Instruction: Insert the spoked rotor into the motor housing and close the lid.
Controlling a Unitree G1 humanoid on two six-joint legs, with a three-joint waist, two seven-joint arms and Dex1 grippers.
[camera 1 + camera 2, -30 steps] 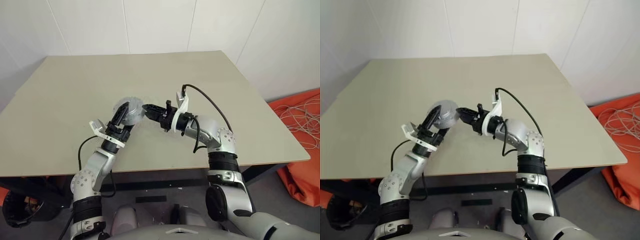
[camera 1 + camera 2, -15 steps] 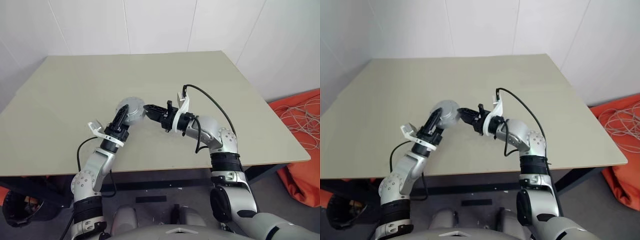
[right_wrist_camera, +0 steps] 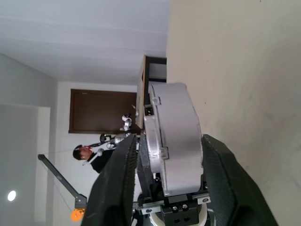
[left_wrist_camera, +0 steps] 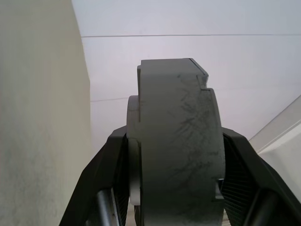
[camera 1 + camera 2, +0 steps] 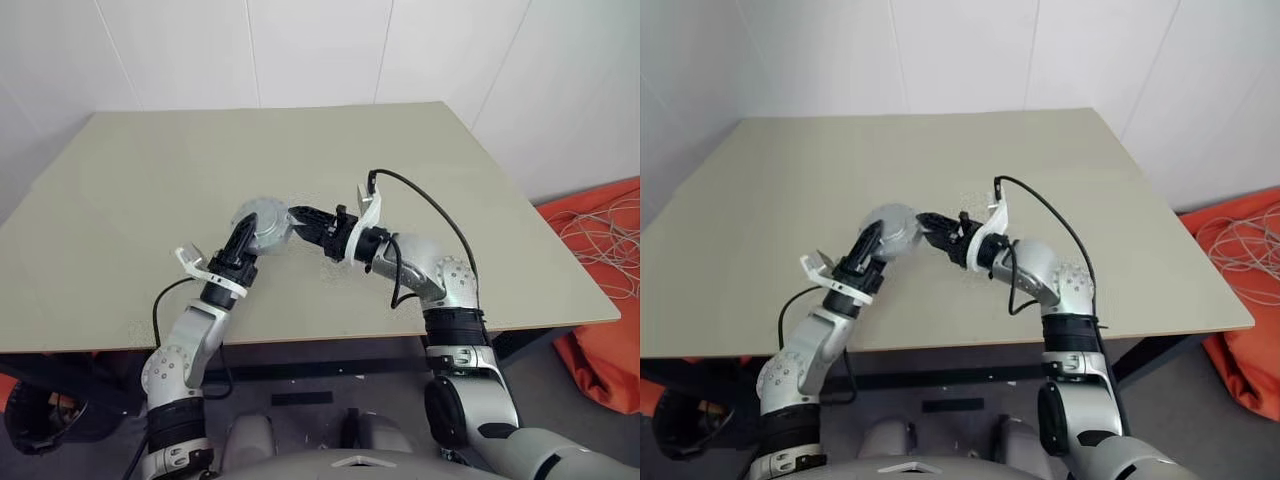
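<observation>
Counter [image 5: 420, 160] carries nothing else. Motor housing [image 5: 262, 222], closed and silver-grey, is held above the counter's middle. Left pincer [image 5: 246, 243] grips its sides; right pincer [image 5: 300, 216] straddles it, jaws apparently slack — premature left release risks a drop.

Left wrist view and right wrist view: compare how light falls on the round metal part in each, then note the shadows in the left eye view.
Left wrist view: the housing shows its shaded side against a bright wall, with dark scuffs. Right wrist view: its rim catches the light, and a lamp glows far behind. Left eye view: even light on the table, no hard shadows.
</observation>
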